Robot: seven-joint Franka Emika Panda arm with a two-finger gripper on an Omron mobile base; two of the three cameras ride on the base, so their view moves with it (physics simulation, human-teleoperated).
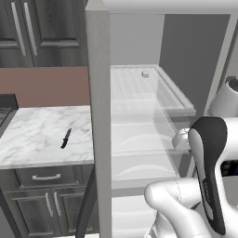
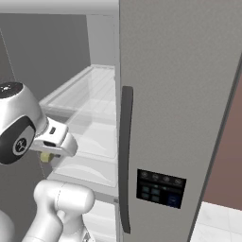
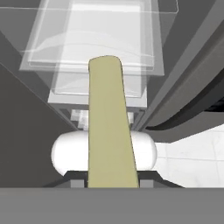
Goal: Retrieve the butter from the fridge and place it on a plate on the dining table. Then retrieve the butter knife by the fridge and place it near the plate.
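My gripper (image 3: pixel 111 180) is shut on the butter (image 3: pixel 109 122), a pale yellow-green stick that juts forward between the two dark fingertips. In the right base view a small yellow end of the butter (image 2: pixel 46 157) shows under the white hand, in front of the fridge's (image 2: pixel 175 94) open compartment with its white shelves (image 1: pixel 139 97). The butter knife (image 1: pixel 66 138), slim and black, lies on the marble kitchen counter (image 1: pixel 37 135) left of the fridge. The plate and the dining table are out of view.
The fridge's open left door stands as a grey edge between the counter and the shelves. The closed right door carries a long dark handle (image 2: pixel 125 156) and a black dispenser panel (image 2: pixel 160 188). A small pale object (image 1: pixel 145 74) sits on the upper shelf. Dark cabinets (image 1: pixel 42 28) hang above the counter.
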